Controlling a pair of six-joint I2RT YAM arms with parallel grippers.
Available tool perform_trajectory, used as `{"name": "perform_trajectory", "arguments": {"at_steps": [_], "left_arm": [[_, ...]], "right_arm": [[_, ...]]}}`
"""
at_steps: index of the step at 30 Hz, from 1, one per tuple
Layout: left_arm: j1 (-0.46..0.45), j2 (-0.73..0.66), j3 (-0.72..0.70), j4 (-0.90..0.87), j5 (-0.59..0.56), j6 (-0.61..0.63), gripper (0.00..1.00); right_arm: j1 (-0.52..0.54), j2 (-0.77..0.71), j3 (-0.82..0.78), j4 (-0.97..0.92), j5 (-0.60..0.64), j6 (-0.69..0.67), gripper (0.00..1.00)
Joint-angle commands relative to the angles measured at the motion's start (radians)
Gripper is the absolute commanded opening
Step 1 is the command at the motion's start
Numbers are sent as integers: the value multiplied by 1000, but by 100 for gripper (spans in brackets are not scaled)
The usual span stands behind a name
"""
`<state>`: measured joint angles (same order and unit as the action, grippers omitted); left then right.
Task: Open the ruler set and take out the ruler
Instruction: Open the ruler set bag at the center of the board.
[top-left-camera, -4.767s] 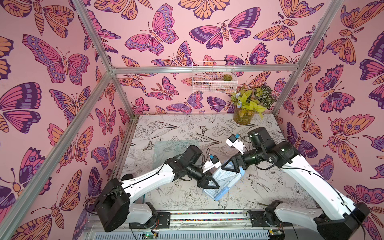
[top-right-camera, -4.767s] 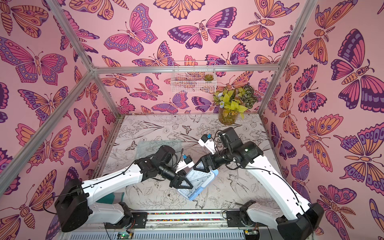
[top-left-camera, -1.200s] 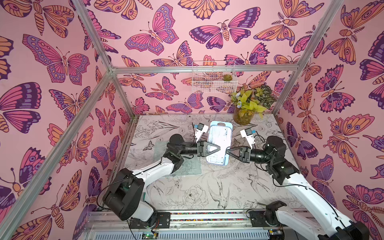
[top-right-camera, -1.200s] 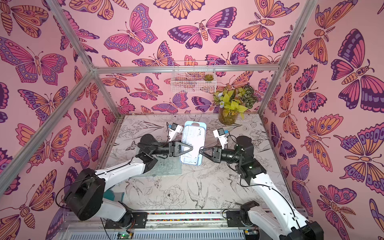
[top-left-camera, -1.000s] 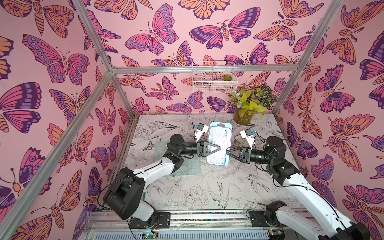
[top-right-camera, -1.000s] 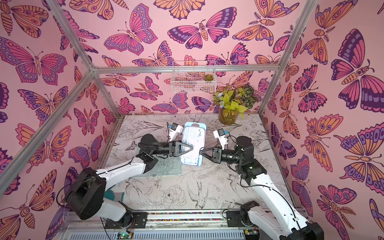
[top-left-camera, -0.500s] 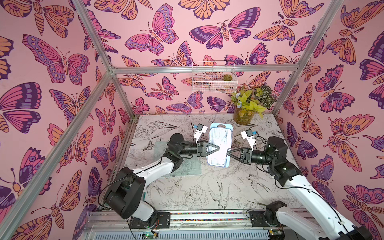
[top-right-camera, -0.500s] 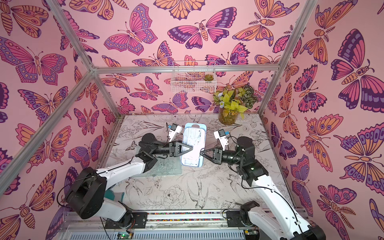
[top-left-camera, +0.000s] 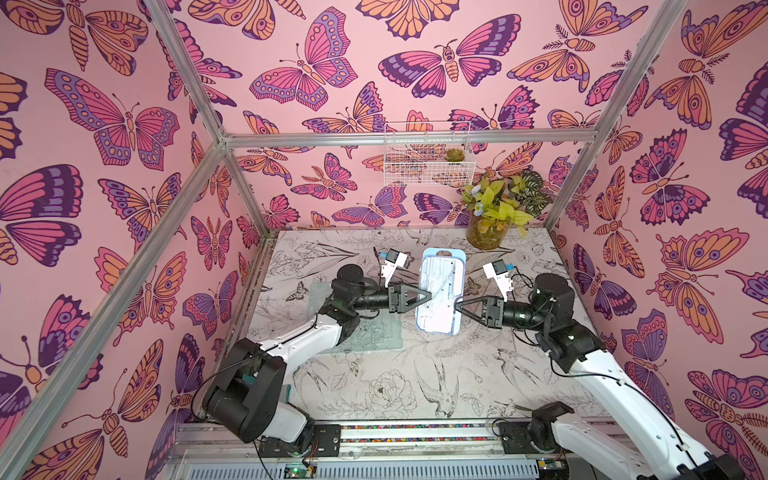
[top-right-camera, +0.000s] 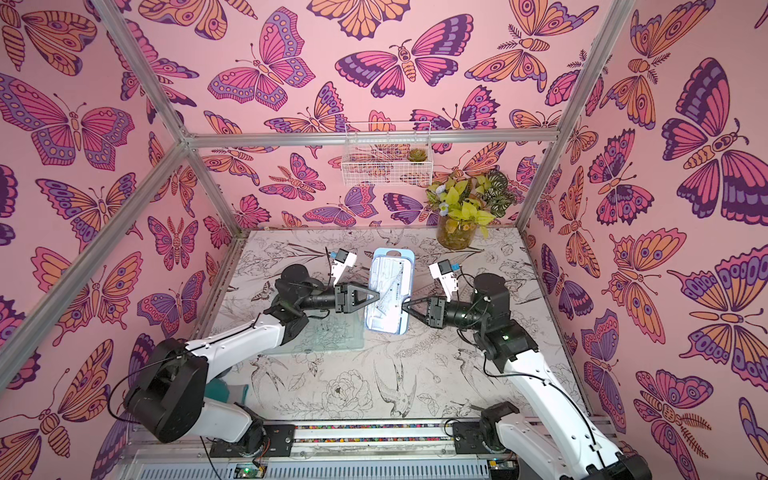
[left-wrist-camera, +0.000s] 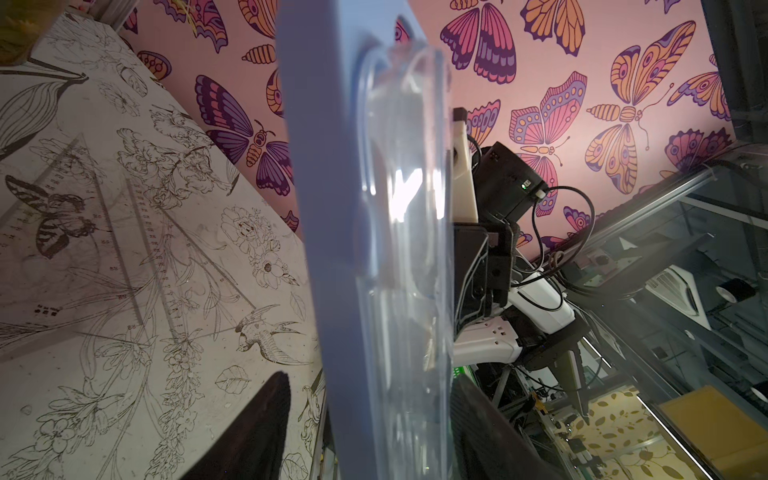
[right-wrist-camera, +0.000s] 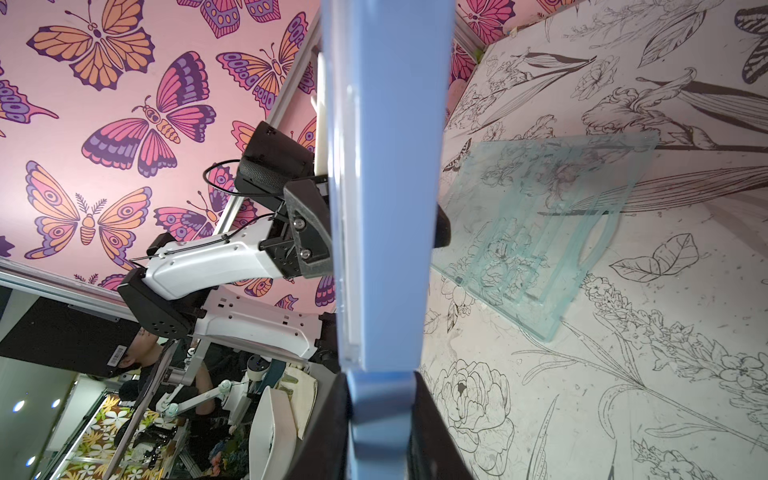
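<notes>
Since the earliest frames both arms have carried the ruler set (top-left-camera: 439, 291) from the table's near middle to mid-table, held aloft, long axis running toward the back wall. Left gripper (top-left-camera: 424, 296) straddles its left edge, jaws apart; right gripper (top-left-camera: 457, 305) pinches the right edge. Only the right wrist view shows the clear lid (right-wrist-camera: 540, 224) lying flat beneath.

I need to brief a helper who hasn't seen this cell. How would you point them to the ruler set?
Find the potted plant at the table's back edge; just in front, the two grippers meet from either side. Held up between them is the ruler set, a pale blue flat case, unlike the clear sheet lying flat on the table.
</notes>
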<state>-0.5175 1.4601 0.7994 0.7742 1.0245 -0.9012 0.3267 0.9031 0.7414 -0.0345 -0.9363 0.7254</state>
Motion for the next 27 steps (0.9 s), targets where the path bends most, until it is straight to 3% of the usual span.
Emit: {"name": "perform_trajectory", "arguments": {"at_steps": [1, 9, 14, 18, 19, 27], "left_arm": [[14, -22, -17, -47, -23, 30, 63], [14, -76, 20, -180, -24, 92, 64], [14, -171, 85, -441, -64, 261, 67], [14, -254, 165, -695, -162, 439, 82], [14, -260, 194, -763, -199, 477, 99], [-40, -198, 349, -1025, -379, 617, 100]], "right_arm": [[-5, -5, 44, 38, -32, -25, 0], [-7, -1, 48, -22, 1, -69, 0], [-6, 0, 50, -89, 54, -121, 0], [-5, 14, 46, -120, 78, -154, 0], [-5, 20, 44, -122, 74, -162, 0], [-2, 52, 32, -133, 84, -181, 0]]}}
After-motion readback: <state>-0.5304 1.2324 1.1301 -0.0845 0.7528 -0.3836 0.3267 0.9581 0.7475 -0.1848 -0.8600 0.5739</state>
